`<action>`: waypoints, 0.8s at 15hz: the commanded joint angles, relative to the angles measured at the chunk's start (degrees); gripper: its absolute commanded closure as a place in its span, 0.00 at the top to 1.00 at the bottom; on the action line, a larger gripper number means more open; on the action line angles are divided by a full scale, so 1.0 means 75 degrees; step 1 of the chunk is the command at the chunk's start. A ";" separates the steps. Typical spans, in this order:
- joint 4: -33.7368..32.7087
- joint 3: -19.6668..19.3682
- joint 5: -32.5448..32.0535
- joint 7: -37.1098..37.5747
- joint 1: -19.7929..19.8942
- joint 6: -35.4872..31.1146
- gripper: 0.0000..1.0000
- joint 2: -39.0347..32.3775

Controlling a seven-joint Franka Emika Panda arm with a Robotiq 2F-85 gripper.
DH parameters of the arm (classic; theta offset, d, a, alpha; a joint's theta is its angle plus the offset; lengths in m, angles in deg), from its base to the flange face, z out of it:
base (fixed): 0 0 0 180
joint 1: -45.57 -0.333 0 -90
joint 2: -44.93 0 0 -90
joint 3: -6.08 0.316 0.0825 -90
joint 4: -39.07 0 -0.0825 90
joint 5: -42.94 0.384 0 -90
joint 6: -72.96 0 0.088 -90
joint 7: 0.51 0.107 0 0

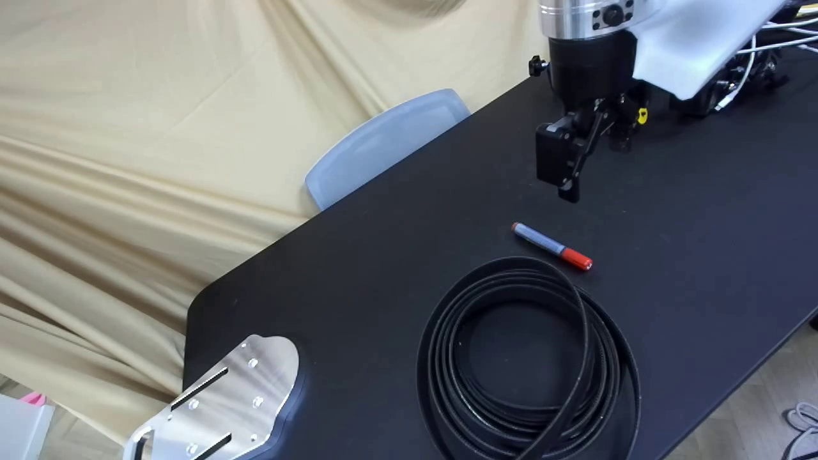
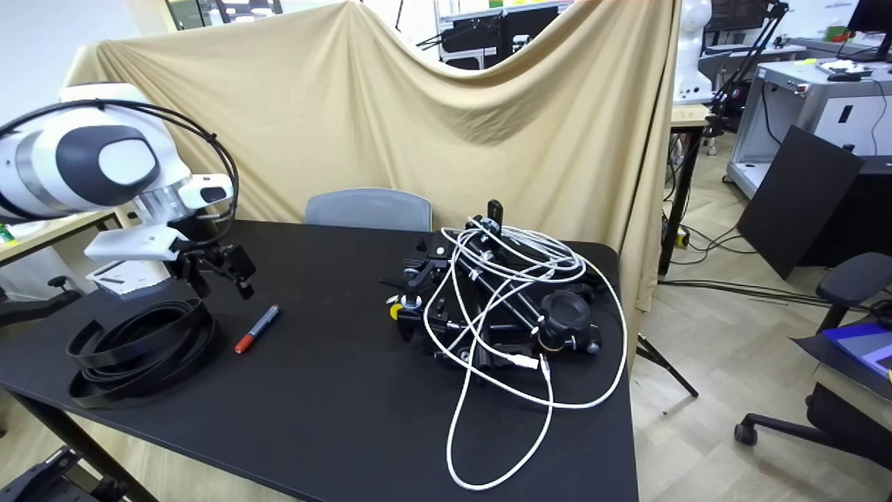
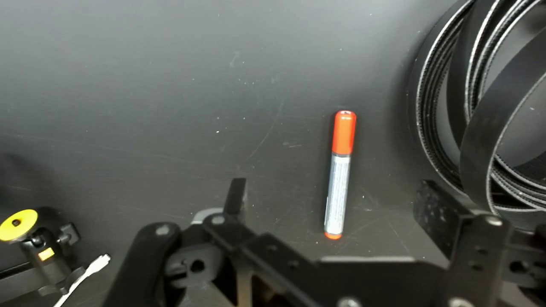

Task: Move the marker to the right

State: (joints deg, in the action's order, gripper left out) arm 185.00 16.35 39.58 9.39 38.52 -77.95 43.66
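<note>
The marker has a blue-grey barrel, a red cap and a red end. It lies flat on the black table in both exterior views [image 1: 551, 246] [image 2: 257, 328] and in the wrist view [image 3: 340, 175]. My gripper [image 3: 332, 204] is open and empty. In the wrist view the lower part of the marker's barrel shows between the spread fingers, with the cap pointing away. In the exterior views the gripper [image 1: 591, 167] [image 2: 223, 287] hangs above the table, near the marker and apart from it.
A coiled black cable [image 1: 441, 345] lies beside the marker's cap end, also in the wrist view [image 3: 486, 128]. Black clamp gear [image 2: 568, 314] with loose white cables sits farther along the table. A metal plate [image 1: 220, 402] is at the opposite end. A chair [image 2: 369, 209] stands behind the table.
</note>
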 commanded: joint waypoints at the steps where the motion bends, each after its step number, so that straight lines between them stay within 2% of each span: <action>1: -0.0012 -0.0091 0.0019 -0.0016 -0.0088 0.0017 1.00 0.0010; 8: -0.1009 -0.0411 -0.0626 0.0414 -0.0177 -0.0807 1.00 -0.1611; 12: -0.1746 -0.0673 -0.0539 0.0336 -0.0447 -0.1154 1.00 -0.2641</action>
State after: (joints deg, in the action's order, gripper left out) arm 177.18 13.14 36.21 9.68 37.48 -85.59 29.86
